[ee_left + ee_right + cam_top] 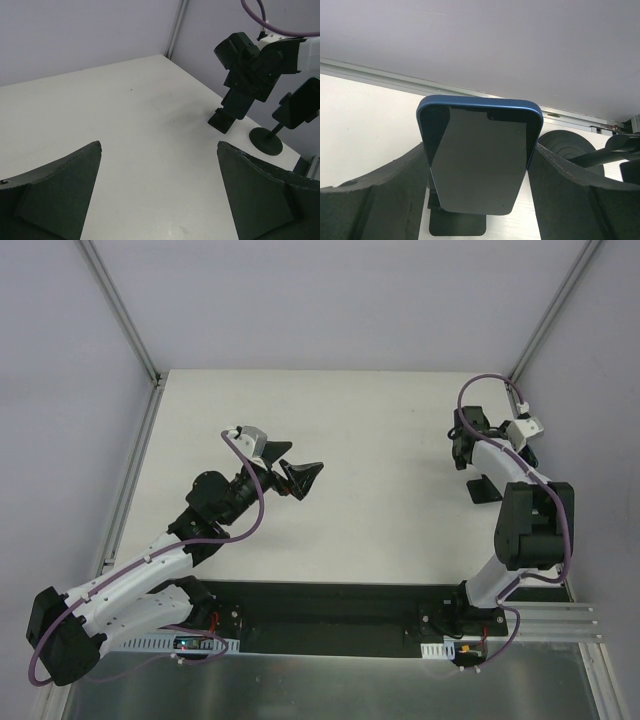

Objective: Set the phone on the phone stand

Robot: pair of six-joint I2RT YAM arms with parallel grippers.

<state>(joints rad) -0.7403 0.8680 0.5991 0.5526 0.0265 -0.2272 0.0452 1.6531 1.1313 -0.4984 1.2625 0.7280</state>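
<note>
The phone (480,165), dark glossy face with a blue rim, stands upright between the fingers of my right gripper (481,150), which is shut on its sides. In the left wrist view the phone (239,105) sticks out below the right gripper (247,82), tilted, close over the table. The phone stand (485,490) is beside it on the near side: a round black base (266,140), a thin stem and a tilted plate (300,105). Its base also shows in the right wrist view (567,145). My left gripper (303,478) is open and empty mid-table, also seen in its own wrist view (159,145).
A small black flat piece (457,225) lies on the white table (380,420) under the phone; it shows as a small block (222,122) in the left wrist view. Metal frame posts (120,310) and grey walls bound the far edges.
</note>
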